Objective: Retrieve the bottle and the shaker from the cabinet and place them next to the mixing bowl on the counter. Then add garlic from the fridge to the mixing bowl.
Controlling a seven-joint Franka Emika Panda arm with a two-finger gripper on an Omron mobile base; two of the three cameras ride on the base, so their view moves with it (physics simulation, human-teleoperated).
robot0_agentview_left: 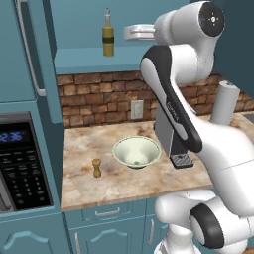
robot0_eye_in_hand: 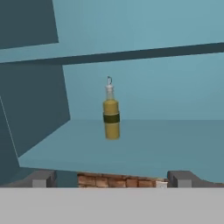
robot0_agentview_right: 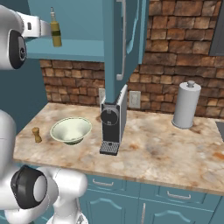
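The bottle [robot0_eye_in_hand: 111,114] stands upright mid-frame on the cabinet shelf [robot0_eye_in_hand: 144,148], well ahead of the gripper [robot0_eye_in_hand: 111,178], whose jaws are spread wide and empty. I'd push straight in, level, and close round the body below the dark band, not the neck

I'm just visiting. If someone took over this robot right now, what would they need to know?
Gripper: open, holding nothing, facing the bottle.
Bottle: upright on the open cabinet shelf.
Shaker: already standing on the counter beside the mixing bowl, not touching it.
Left: bring the bottle down next to the bowl, then put garlic from the fridge into it.
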